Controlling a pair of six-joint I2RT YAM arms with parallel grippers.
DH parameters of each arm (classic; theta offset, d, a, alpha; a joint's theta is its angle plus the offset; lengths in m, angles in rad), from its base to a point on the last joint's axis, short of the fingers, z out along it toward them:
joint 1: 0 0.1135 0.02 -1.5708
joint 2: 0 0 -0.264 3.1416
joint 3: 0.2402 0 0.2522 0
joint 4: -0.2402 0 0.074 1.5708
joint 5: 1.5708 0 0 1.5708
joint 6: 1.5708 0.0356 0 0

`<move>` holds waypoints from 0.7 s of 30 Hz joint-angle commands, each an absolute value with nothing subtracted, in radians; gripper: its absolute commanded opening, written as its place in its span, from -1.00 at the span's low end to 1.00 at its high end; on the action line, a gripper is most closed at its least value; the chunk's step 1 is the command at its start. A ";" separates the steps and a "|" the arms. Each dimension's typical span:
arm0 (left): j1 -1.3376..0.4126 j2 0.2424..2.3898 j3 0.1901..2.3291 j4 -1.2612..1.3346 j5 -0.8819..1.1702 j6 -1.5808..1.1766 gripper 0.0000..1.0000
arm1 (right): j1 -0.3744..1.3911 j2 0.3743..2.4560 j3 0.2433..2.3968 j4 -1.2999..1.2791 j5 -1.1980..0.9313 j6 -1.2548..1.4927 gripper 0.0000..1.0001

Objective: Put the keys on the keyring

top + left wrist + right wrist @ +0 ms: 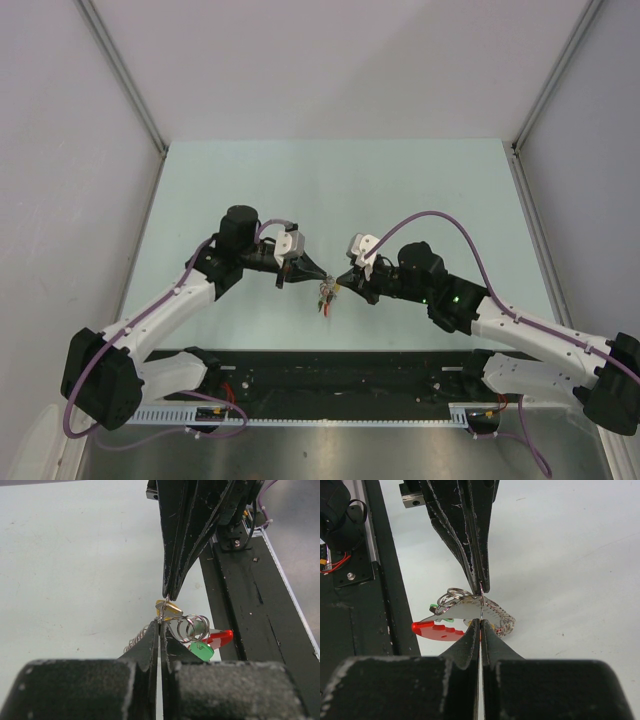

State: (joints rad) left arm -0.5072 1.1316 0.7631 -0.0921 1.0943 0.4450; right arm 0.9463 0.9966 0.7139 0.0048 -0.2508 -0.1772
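Small wire keyring (465, 611) with pale grey ridged fan tag; tiny keys (202, 651) with yellow, green and red plastic heads bunched at it. Likely light, stiff, slippery, dangly; best pinched on ring wire or tag edge. Left hand (160, 637) and right hand (480, 630) fully closed, tip to tip, each nipping the keyring, well above the pale green counter (330, 190), near its front. Arms reach inward, elbows out.

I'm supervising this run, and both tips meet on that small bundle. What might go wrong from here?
1. The left gripper and right gripper pinch the keyring only with their tips, so it may slip free.
2. The keys hang loose beside that pinch; if the grippers pull apart, the keyring might bend or the keys might snag.
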 commanded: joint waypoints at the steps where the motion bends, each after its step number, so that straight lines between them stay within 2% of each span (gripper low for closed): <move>1: -0.500 1.126 0.808 -0.103 1.170 0.460 -0.99 | 0.951 0.996 0.730 0.023 -0.245 -0.186 -1.00; 21: -0.502 1.132 0.815 -0.115 1.193 0.468 -0.99 | 0.951 1.002 0.730 0.034 -0.250 -0.186 -1.00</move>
State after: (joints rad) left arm -0.5072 1.1339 0.7635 -0.0921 1.1004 0.4450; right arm 0.9470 1.0031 0.7139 0.0048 -0.2512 -0.1772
